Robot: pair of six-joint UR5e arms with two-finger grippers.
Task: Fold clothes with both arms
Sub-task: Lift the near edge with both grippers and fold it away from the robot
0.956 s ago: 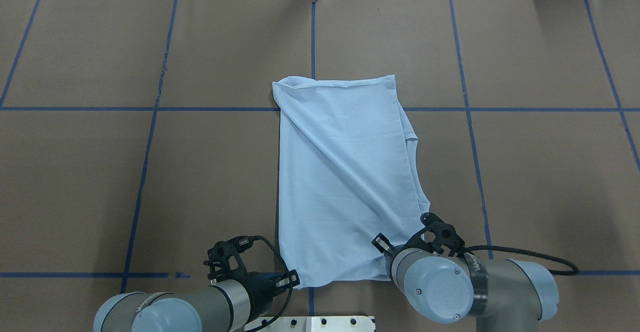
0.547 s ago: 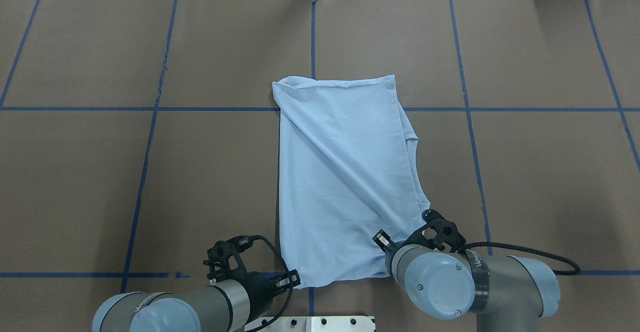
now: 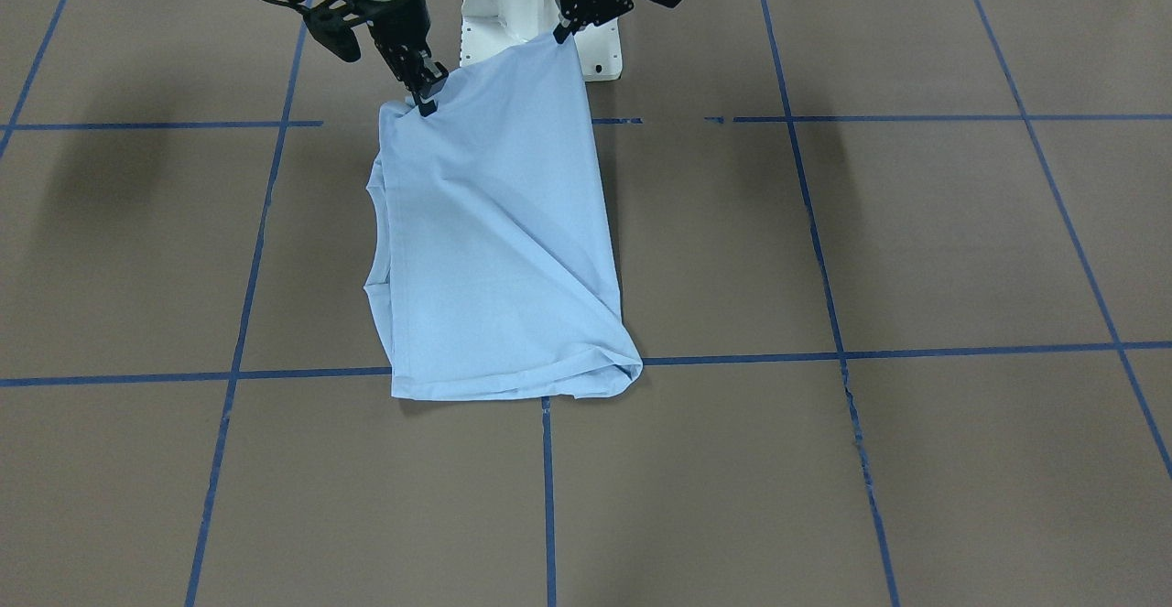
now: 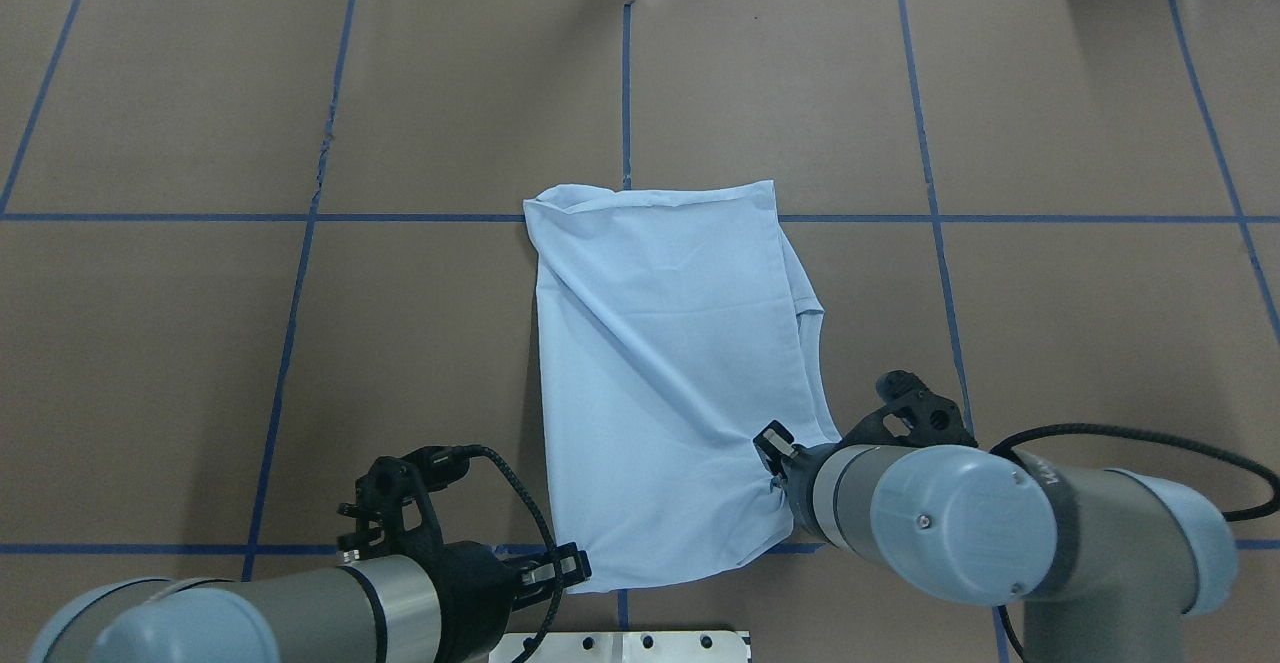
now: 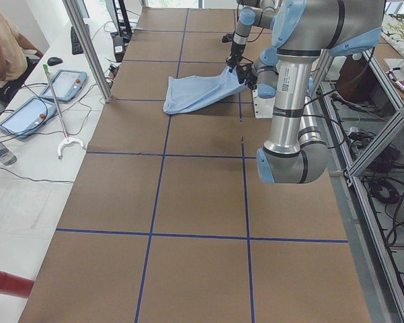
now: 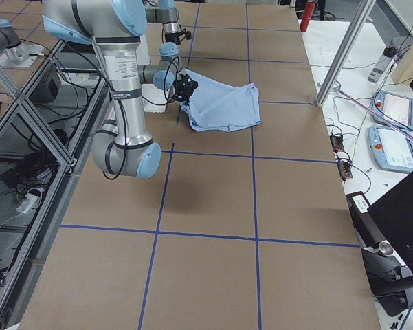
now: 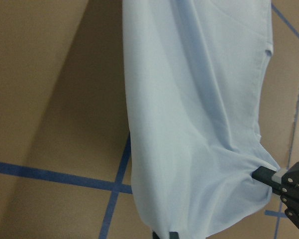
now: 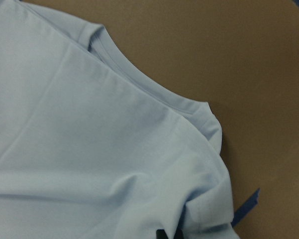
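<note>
Nearest the robot, the left gripper [image 3: 559,34] is clamped on the near-left corner of the T-shirt [image 4: 665,363], and the right gripper [image 3: 425,102] is clamped on its near-right corner; both corners are raised off the table [image 4: 200,363], so the near end of the cloth hangs slack between them; a diagonal crease runs from the right gripper's corner toward the far-left corner; farther out, the shirt lies flat as a long, narrow strip, with a sleeve edge [image 4: 808,305] poking out on its right side; farthest of all, the far hem [image 4: 650,198] rests just past a cross line of blue tape [image 4: 300,217]; the whole garment lies straight ahead of both grippers, its long axis running away from the robot, and each arm is at its own corner, the right one a little farther out than the left; the next move is probably to carry the near end forward along that axis onto the far hem; unequal travel would likely skew the fold
</note>
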